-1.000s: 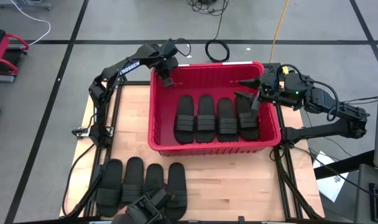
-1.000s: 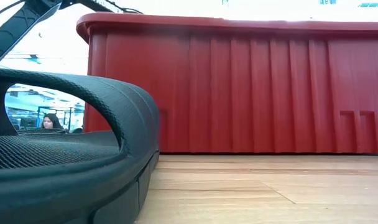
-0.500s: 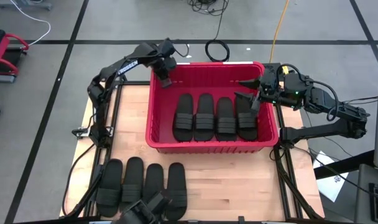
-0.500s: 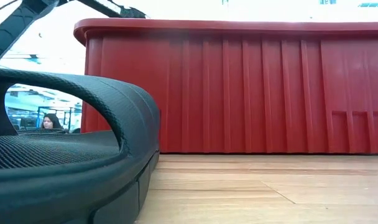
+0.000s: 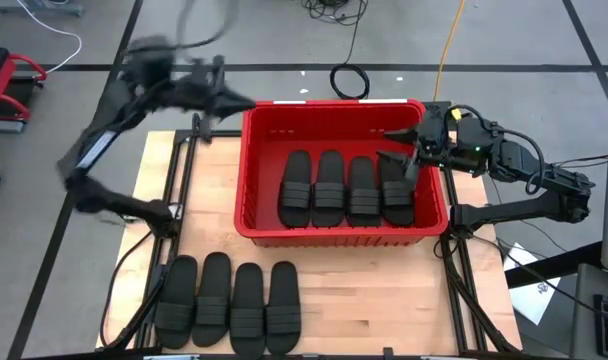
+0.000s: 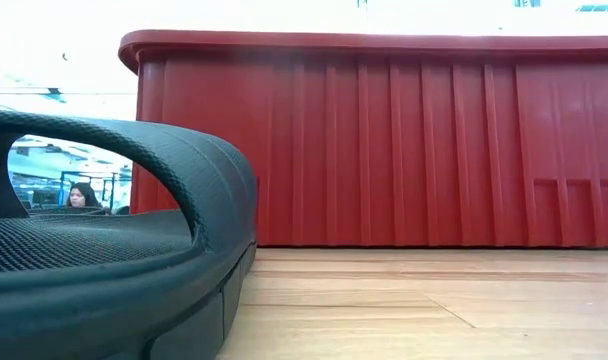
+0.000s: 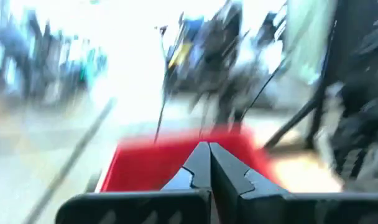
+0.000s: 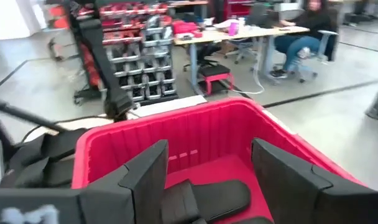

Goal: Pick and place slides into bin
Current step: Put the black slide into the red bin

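Note:
The red bin [image 5: 339, 112] stands on the wooden table and fills the low view [image 6: 384, 150]. Several black slides [image 5: 347, 190] lie side by side on its floor, soles down; one shows in the right wrist view [image 8: 207, 199]. Several more slides [image 5: 229, 300] lie in a row on the table near its near edge, one close up in the low view [image 6: 104, 250]. My left gripper [image 5: 227, 98] is shut and empty, just outside the bin's far left corner, blurred; its fingers meet in the left wrist view [image 7: 209, 165]. My right gripper [image 5: 396, 146] hangs open and empty over the bin's far right part [image 8: 207, 168].
A coiled black cable [image 5: 349, 82] and a yellow cord [image 5: 449, 40] lie on the floor beyond the table. Bare wooden table top [image 5: 199, 190] lies left of the bin. A person sits at a desk in the room behind [image 8: 301, 31].
My left gripper has left the bin's far left corner and swung quickly toward the table's left edge, its arm blurred. Before that the bin slid a little toward the table's left.

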You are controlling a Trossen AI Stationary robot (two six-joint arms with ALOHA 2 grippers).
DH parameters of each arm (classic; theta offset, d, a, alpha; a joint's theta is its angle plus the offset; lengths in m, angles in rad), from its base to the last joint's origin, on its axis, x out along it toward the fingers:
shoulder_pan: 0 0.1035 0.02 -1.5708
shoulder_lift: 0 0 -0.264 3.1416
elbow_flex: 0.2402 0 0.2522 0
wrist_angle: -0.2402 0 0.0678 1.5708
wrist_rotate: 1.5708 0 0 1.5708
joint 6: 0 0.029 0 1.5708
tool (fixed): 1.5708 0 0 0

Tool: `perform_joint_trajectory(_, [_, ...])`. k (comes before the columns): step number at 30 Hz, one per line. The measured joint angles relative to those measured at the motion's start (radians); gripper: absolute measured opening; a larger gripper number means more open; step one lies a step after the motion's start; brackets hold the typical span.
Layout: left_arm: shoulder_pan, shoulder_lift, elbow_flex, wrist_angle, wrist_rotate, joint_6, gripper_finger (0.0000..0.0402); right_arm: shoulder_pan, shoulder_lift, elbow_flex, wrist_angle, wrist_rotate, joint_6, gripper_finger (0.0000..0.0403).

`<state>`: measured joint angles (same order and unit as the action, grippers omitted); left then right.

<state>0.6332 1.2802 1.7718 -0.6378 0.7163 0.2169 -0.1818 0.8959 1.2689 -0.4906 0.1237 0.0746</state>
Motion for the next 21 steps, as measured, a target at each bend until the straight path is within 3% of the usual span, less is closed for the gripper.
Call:
perform_joint_trajectory(3, [-0.146, -0.108, -0.160, 0.240, -0.093, -0.128, 0.0000, 0.001, 0.000, -0.024, 0.030, -0.027, -0.028, 0.0221])
perform_joint_trajectory(8, [-0.352, -0.192, -0.505, 0.472, -0.292, -0.261, 0.0000, 0.000, 0.001, -0.119, 0.165, -0.098, -0.035, 0.0221])
perform_joint_trajectory(14, [-0.484, -0.345, -0.931, 0.890, -0.543, -0.460, 0.0000, 0.000, 0.002, -0.255, 0.436, -0.240, 0.051, 0.0221])
perform_joint_trajectory(17, [-0.544, -0.482, -1.030, 0.886, -0.662, -0.454, 0.0000, 0.000, 0.002, -0.298, 0.555, -0.316, 0.125, 0.0221])
perform_joint_trajectory(21, [-0.587, -0.673, -1.055, 0.749, -0.745, -0.406, 0.0000, 0.021, 0.001, -0.325, 0.643, -0.360, 0.135, 0.0221])
